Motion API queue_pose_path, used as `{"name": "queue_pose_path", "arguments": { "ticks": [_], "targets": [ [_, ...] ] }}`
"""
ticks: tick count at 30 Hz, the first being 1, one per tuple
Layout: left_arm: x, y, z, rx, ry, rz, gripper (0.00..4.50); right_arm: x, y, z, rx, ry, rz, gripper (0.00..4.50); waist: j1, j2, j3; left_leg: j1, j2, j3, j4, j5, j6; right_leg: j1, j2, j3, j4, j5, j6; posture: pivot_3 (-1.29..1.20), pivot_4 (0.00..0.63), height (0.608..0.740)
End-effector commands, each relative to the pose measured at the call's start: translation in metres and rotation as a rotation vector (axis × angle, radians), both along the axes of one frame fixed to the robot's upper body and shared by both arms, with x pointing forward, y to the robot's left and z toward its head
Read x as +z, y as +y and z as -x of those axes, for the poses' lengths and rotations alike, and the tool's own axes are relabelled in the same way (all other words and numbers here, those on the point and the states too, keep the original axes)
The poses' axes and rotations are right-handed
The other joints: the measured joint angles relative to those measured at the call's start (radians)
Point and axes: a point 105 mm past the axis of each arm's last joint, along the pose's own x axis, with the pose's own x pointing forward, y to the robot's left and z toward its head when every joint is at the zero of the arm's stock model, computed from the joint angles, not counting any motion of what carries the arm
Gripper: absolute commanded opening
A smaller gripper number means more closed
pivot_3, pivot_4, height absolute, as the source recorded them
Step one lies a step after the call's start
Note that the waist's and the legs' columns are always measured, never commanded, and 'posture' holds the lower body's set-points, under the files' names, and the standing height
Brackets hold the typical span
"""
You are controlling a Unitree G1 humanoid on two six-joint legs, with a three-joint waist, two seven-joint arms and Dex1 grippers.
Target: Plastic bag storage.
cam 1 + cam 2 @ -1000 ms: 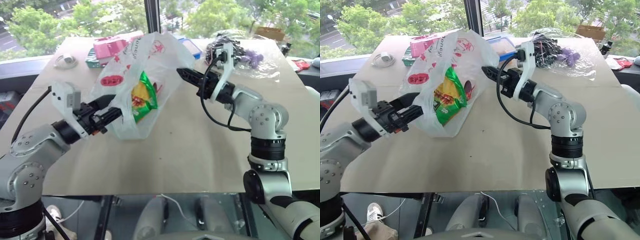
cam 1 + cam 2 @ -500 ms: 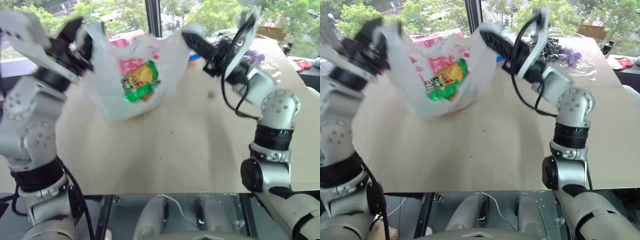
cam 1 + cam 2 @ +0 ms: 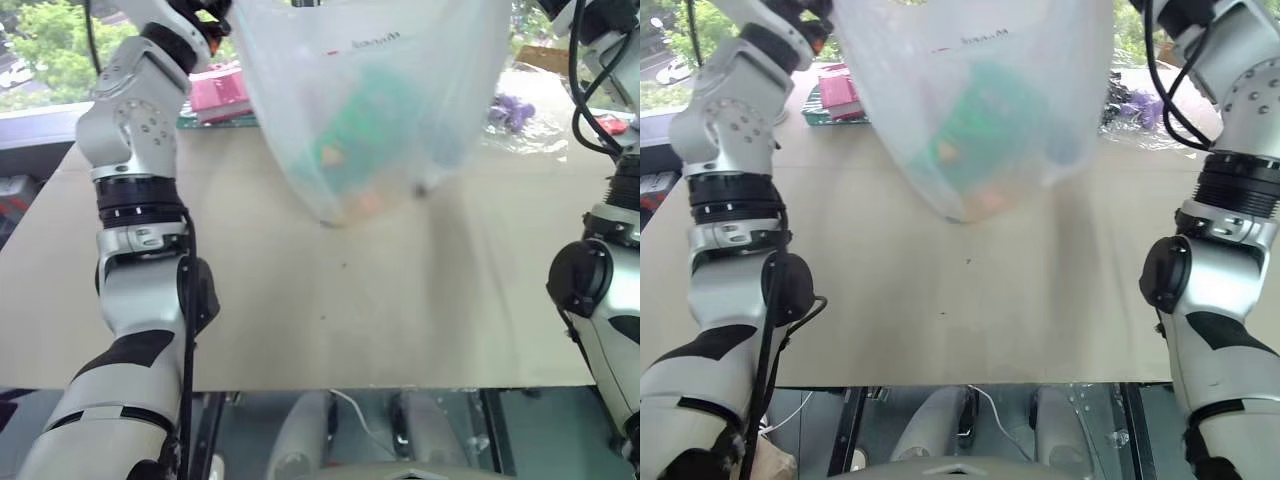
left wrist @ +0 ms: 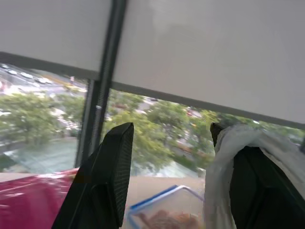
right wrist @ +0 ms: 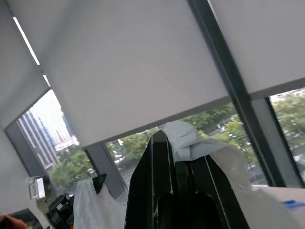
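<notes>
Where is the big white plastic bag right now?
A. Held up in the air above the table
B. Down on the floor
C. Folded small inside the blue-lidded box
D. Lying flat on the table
A. The plastic bag hangs between the two raised arms with its bottom clear of the table; the right gripper is shut on a bunch of it, and the bag is draped over one finger of the left gripper.
</notes>
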Motion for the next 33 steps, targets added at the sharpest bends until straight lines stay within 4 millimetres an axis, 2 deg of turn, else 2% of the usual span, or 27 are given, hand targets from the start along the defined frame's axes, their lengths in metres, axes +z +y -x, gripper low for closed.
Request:
{"name": "queue_pose_path", "arguments": {
  "ticks": [1,3,6,10,12,14,15,16,17,19,20,23,24,27,30,33],
  "targets": [
    [0.000,-0.011,0.013,-0.086,-0.032,-0.020,2.65,-0.001,-0.001,0.047,0.027,-0.100,0.059,0.00,-0.009,0.000,0.000,-0.006,0.002,0.000,0.000,0.000,0.000,-0.005,0.000,0.000,0.000,0.000,0.000,0.00,0.150,0.740],
    [-0.018,-0.019,0.014,-0.119,0.006,-0.050,2.65,-0.028,0.006,0.049,0.007,-0.044,0.116,0.00,-0.018,0.001,0.000,-0.010,0.002,0.001,0.001,0.000,0.000,-0.009,0.000,0.002,0.001,0.000,0.000,0.00,0.150,0.740],
    [-0.067,-0.040,0.021,-0.166,0.098,-0.152,2.65,-0.105,0.021,0.038,-0.110,0.146,0.295,0.00,-0.022,0.001,-0.002,-0.010,0.003,0.002,0.002,0.000,0.000,-0.010,-0.001,0.004,0.002,0.000,0.000,0.00,0.150,0.740],
    [-0.114,-0.063,0.033,-0.216,0.148,-0.264,2.65,-0.176,0.027,0.030,-0.199,0.300,0.434,0.00,-0.016,0.001,-0.001,-0.009,0.002,0.003,0.008,0.000,0.001,-0.010,0.000,0.005,0.005,0.001,0.002,0.00,0.150,0.740],
    [-0.132,-0.070,0.036,-0.229,0.167,-0.330,2.65,-0.204,0.022,0.026,-0.257,0.341,0.572,0.00,-0.010,0.002,-0.001,-0.005,0.002,0.002,0.009,-0.001,0.005,-0.007,0.001,0.004,0.005,0.002,0.003,0.00,0.150,0.740],
    [-0.140,-0.072,0.040,-0.244,0.187,-0.326,2.65,-0.224,0.017,0.027,-0.279,0.350,0.688,0.00,-0.001,0.002,-0.001,0.002,0.001,0.001,0.009,-0.002,0.005,0.002,0.002,0.004,0.003,0.002,0.003,0.00,0.150,0.740],
    [-0.144,-0.073,0.042,-0.253,0.188,-0.335,2.93,-0.230,0.013,0.027,-0.296,0.353,0.715,0.56,0.003,0.001,-0.001,0.008,0.001,0.002,0.009,-0.002,0.006,0.007,0.002,0.004,0.002,0.002,0.003,0.00,0.150,0.740],
    [-0.145,-0.073,0.047,-0.276,0.184,-0.327,3.18,-0.232,0.012,0.029,-0.287,0.346,0.728,0.80,0.003,0.001,-0.001,0.010,0.001,0.002,0.009,-0.002,0.006,0.009,0.002,0.004,0.001,0.002,0.003,0.00,0.150,0.740],
    [-0.145,-0.071,0.051,-0.283,0.180,-0.327,3.48,-0.232,0.011,0.032,-0.280,0.335,0.735,1.32,0.004,0.001,-0.001,0.011,0.001,0.002,0.009,-0.002,0.006,0.010,0.002,0.004,0.001,0.002,0.003,0.00,0.150,0.740],
    [-0.145,-0.065,0.057,-0.282,0.178,-0.320,4.36,-0.228,0.009,0.040,-0.264,0.302,0.743,2.24,0.006,0.001,-0.001,0.011,0.002,0.002,0.008,-0.002,0.006,0.010,0.003,0.004,0.001,0.002,0.003,0.00,0.150,0.740],
    [-0.146,-0.059,0.062,-0.280,0.185,-0.311,4.50,-0.223,0.009,0.046,-0.250,0.277,0.751,2.81,0.006,0.001,-0.001,0.011,0.003,0.001,0.008,-0.002,0.006,0.010,0.004,0.004,0.001,0.002,0.003,0.00,0.150,0.740],
    [-0.158,-0.047,0.081,-0.326,0.226,-0.356,4.50,-0.220,0.003,0.063,-0.229,0.253,0.802,4.21,0.003,0.002,-0.001,0.011,0.004,0.002,0.008,-0.002,0.006,0.010,0.004,0.005,0.001,0.002,0.002,0.00,0.150,0.740],
    [-0.162,-0.041,0.086,-0.331,0.244,-0.359,4.50,-0.219,0.002,0.070,-0.214,0.245,0.813,4.48,0.005,0.002,-0.001,0.012,0.005,0.002,0.008,-0.002,0.006,0.010,0.004,0.005,0.001,0.002,0.002,0.00,0.150,0.740],
    [-0.179,-0.023,0.107,-0.368,0.305,-0.412,4.50,-0.219,-0.002,0.093,-0.192,0.200,0.896,4.48,0.010,0.002,-0.001,0.012,0.005,0.000,0.008,-0.003,0.006,0.012,0.004,0.003,-0.001,0.002,0.002,0.00,0.150,0.740],
    [-0.201,-0.002,0.123,-0.372,0.382,-0.445,4.50,-0.227,-0.025,0.106,-0.298,0.228,1.015,4.48,0.011,0.002,-0.002,0.012,0.005,0.001,0.008,-0.003,0.006,0.013,0.003,0.003,-0.003,0.002,0.002,0.00,0.150,0.740],
    [-0.207,0.008,0.130,-0.366,0.411,-0.457,4.50,-0.231,-0.045,0.114,-0.379,0.271,1.051,4.48,0.023,0.001,-0.002,0.013,0.004,0.000,0.008,-0.003,0.007,0.015,0.002,0.001,-0.004,0.002,0.002,0.00,0.150,0.740]
  ]
}}
